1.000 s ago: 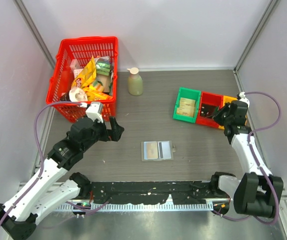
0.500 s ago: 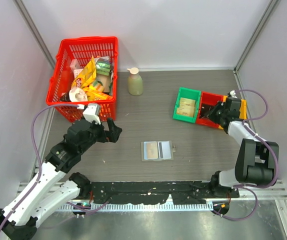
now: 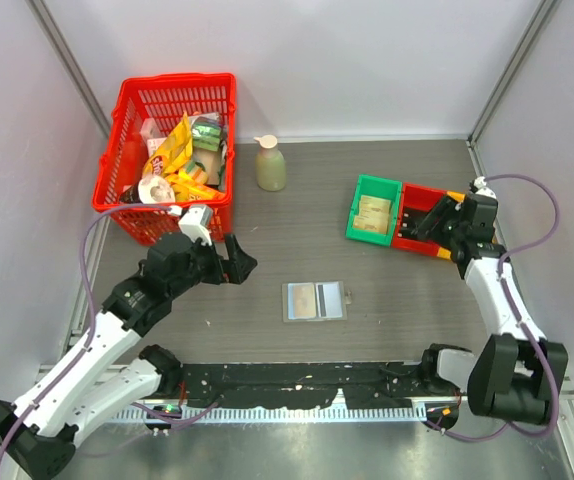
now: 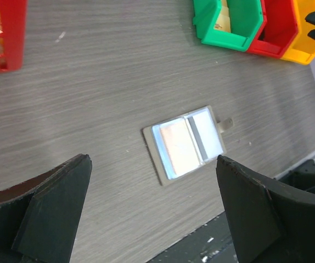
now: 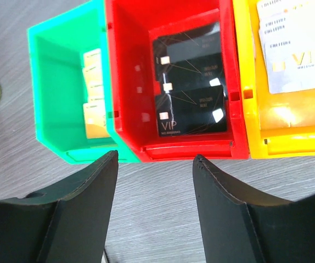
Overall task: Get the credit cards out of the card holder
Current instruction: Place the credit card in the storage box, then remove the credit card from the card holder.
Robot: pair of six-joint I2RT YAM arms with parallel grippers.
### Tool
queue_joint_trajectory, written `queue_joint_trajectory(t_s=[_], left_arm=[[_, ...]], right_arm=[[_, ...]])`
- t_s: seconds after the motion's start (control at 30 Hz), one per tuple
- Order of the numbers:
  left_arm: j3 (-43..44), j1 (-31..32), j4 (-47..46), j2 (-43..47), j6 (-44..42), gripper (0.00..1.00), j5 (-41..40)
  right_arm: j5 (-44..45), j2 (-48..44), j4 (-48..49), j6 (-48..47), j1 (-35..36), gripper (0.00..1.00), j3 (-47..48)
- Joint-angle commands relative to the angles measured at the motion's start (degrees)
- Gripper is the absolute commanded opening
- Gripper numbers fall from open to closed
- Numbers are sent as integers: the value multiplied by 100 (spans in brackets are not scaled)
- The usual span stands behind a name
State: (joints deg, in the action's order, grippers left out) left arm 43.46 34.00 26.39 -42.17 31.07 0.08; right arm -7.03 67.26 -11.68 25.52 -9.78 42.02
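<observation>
The card holder (image 3: pixel 315 301) lies open and flat on the table, with a yellow-orange credit card (image 4: pixel 178 145) showing in its left panel. My left gripper (image 3: pixel 239 258) hovers to its left and is wide open; in the left wrist view its fingertips (image 4: pixel 69 186) frame the card holder (image 4: pixel 186 143). My right gripper (image 3: pixel 437 218) is open over the near side of the red bin (image 5: pixel 129 82), nothing between its fingers (image 5: pixel 86 203). Black cards (image 5: pixel 190 82) lie in that bin.
A green bin (image 3: pixel 359 212) with yellowish cards and a yellow bin (image 5: pixel 248 71) with silver cards (image 5: pixel 294 55) flank the red one. A red basket (image 3: pixel 117 165) of snack packets and a soap bottle (image 3: pixel 270 165) stand at the back left. A black rail (image 3: pixel 297 385) runs along the front edge.
My right gripper has gone from shut to open above the red bin, and its arm has shifted slightly. My left gripper has drifted a little to the right, still open.
</observation>
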Motion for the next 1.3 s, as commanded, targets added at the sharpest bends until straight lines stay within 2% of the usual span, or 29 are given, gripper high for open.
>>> queue_joint_trajectory(t_s=[0.0,0.07,0.3,0.47,0.57,0.8,1.07,1.27], left_arm=[[5,89,-433,-203,575,99,388],[-57,229,-547,-352,733,98,353],[-171,950,-591,-731,1181,95,-499],[-207,1030,-284,-810,1489,95,-1070],[-268,1030,-205,-731,1569,95,-1360],[-373,1030,-82,-582,1657,95,-1581],[-453,1030,-152,-590,1692,95,-1572],[-461,1039,-187,-634,1692,95,-1519]], right_arm=[[-141,-669,-466,-372,273,61,289],[-54,-915,-563,-460,757,61,307],[1246,-1067,-599,-390,3610,61,307],[2264,-426,-414,-293,5318,61,350],[2644,319,-379,-249,6274,61,552],[3233,1464,-247,-205,7375,61,851],[3506,2132,-378,-65,7851,61,1080],[3700,2519,-677,129,7939,62,1072]])
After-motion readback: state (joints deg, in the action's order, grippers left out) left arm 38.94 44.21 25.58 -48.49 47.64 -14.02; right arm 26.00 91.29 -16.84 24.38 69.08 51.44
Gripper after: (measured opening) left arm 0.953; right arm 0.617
